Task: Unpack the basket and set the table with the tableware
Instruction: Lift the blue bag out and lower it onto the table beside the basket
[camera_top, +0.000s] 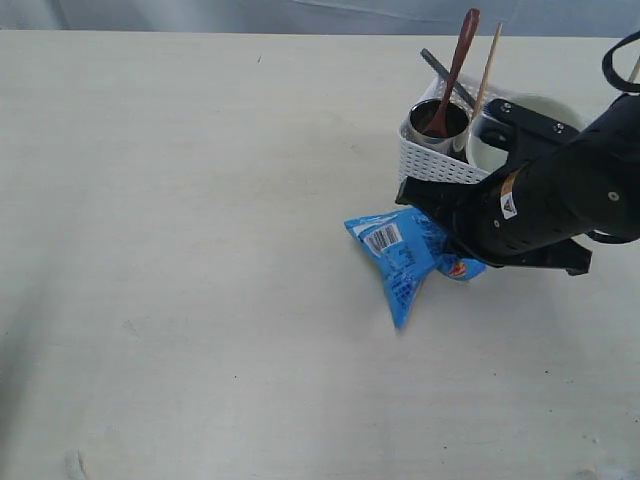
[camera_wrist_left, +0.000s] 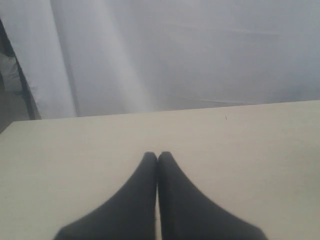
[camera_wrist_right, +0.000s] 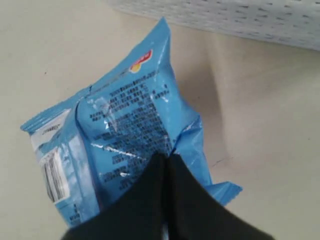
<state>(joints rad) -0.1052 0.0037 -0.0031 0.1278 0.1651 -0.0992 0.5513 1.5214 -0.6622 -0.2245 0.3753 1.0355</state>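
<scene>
The white basket (camera_top: 432, 160) stands at the back right of the table (camera_top: 200, 200). Inside it are the steel cup (camera_top: 438, 125) with the dark wooden spoon (camera_top: 460, 55), a chopstick (camera_top: 488, 62) and a dark metal handle (camera_top: 438, 68); the off-white bowl (camera_top: 545, 105) sits beside the cup. The brown plate is out of view. My right gripper (camera_wrist_right: 166, 157) is shut, pinching the blue snack packet (camera_wrist_right: 130, 115) just in front of the basket (camera_wrist_right: 240, 20). The packet (camera_top: 398, 255) hangs with one corner pointing down. My left gripper (camera_wrist_left: 157, 155) is shut with nothing in it, high over bare tabletop.
The right arm's black body (camera_top: 560, 200) covers the basket's front right part and some of the bowl. Pale tabletop stretches left of and in front of the packet. A grey curtain (camera_wrist_left: 175, 55) hangs behind the table's far edge.
</scene>
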